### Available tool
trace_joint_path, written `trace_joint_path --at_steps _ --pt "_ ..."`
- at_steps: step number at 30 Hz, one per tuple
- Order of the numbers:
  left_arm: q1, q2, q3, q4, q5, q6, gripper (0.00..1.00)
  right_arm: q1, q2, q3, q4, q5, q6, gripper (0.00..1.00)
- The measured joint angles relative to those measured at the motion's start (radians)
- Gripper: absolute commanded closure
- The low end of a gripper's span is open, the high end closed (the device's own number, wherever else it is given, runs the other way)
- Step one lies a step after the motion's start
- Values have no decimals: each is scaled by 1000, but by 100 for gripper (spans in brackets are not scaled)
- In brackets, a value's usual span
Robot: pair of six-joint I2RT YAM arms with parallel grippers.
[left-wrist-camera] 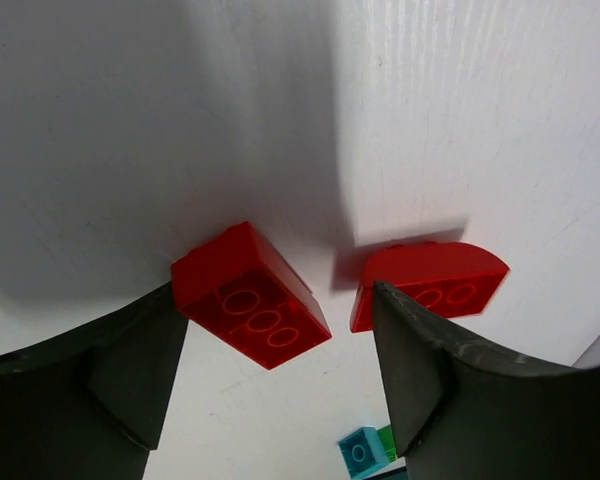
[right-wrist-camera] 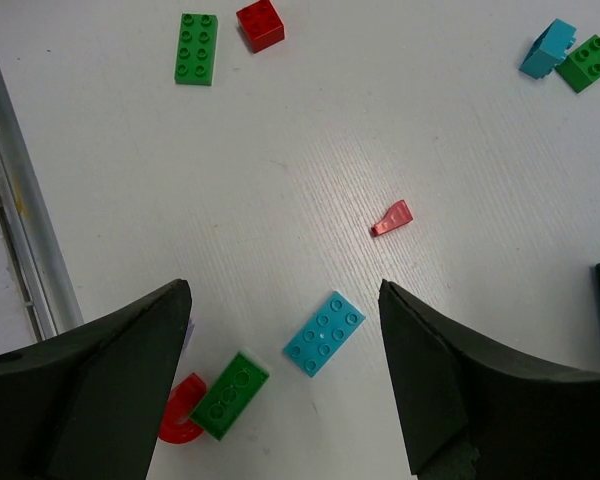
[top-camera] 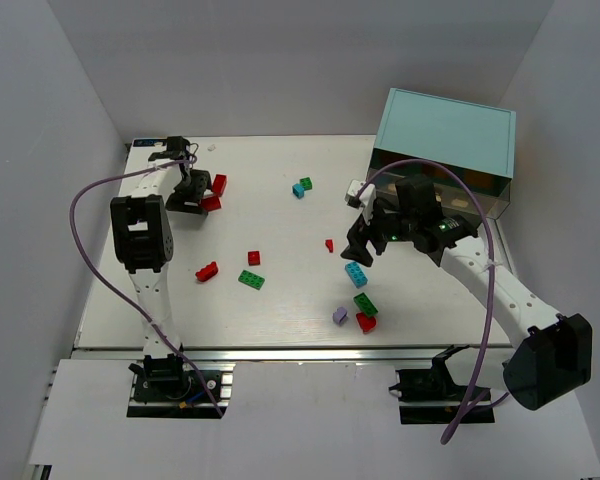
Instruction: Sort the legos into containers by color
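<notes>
- Table [top-camera: 280, 325]: white top. The legos are scattered loose across it, and none can be seen in a container.
- Cabinet [top-camera: 445, 130]: light teal, at the far right corner. Its front is mostly hidden behind the right arm, so the drawers can't be made out.
- Right arm [top-camera: 500, 285]: reaches up and inward from its base, with the wrist just in front of the cabinet and pitched down toward mid-table.
- Left arm [top-camera: 140, 235]: upright, then folded forward to the far left of the table, with the wrist pointing down.
- Right gripper [right-wrist-camera: 283, 295]: fingers spread wide with nothing between them, hovering clear of the table. Below it are a cyan brick [right-wrist-camera: 325, 332], and nearer the left finger a green brick [right-wrist-camera: 230, 393] touching a red arch piece [right-wrist-camera: 180, 412].
- Left gripper [left-wrist-camera: 277, 310]: fingers spread wide and low over the table, gripping nothing. A red block [left-wrist-camera: 250, 295] sits in the gap, close against the left finger. A red rounded brick [left-wrist-camera: 430, 280] lies just beside the right finger.
- Handling, as judged: the bricks are light, rigid, glossy plastic and likely to skid or pop out of an off-centre pinch. Take them across the flat parallel side walls, not on the studs or the curved top.
- Red wedge [right-wrist-camera: 392, 218]: the smallest piece, lying alone. It looks the hardest to pinch.
</notes>
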Motion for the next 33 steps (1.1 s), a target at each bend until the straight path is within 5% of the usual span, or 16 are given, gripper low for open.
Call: trace_joint_path --at_steps 13,19,21,26,29,33 --pt "10 -24 -72 13 49 -1 53 -3 0 0 23 25 21 19" --pt "10 -76 -153 74 89 110 82 -5 -6 -1 31 49 55 23" --pt "6 -82 -156 92 111 195 90 -7 -24 -10 67 93 102 37" --pt "-16 -182 -240 249 272 410 92 -34 -67 -13 160 218 244 81" --pt "-50 -272 -288 375 410 494 90 -56 -78 -10 221 286 325 97" --pt "-150 -271 -165 513 608 560 88 -83 -78 19 271 397 441 100"
